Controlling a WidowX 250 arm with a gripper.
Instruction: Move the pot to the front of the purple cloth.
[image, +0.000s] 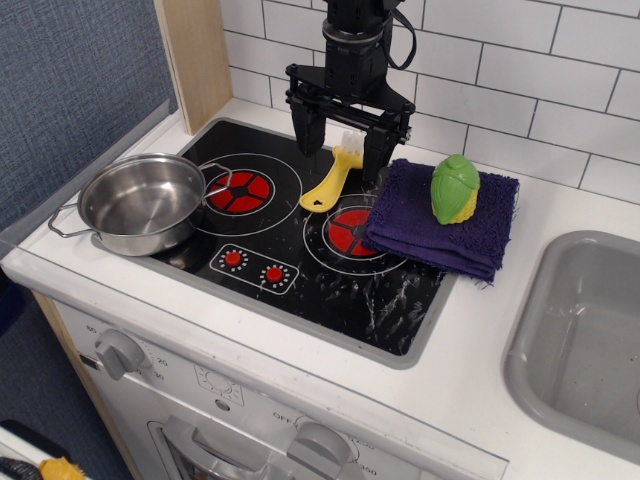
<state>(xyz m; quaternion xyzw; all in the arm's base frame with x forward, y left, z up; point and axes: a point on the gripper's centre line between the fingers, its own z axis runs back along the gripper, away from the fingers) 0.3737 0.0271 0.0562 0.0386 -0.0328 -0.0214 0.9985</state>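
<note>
The shiny steel pot (143, 203) with thin wire loop handles stands at the front left corner of the black toy stovetop (300, 240), partly over the left burner. The dark purple cloth (445, 222) lies folded on the right side of the stove, over the right burner's edge. A green and yellow toy vegetable (455, 188) sits on the cloth. My black gripper (343, 150) hangs open at the back of the stove, its fingers spread either side of a yellow brush (334, 180). It holds nothing and is well away from the pot.
Two red burners (240, 190) (352, 232) and two red knobs (253, 266) mark the stovetop. A grey sink basin (585, 340) lies at the right. A white tiled wall (540, 80) runs behind, and a wooden post (195, 55) stands at the back left.
</note>
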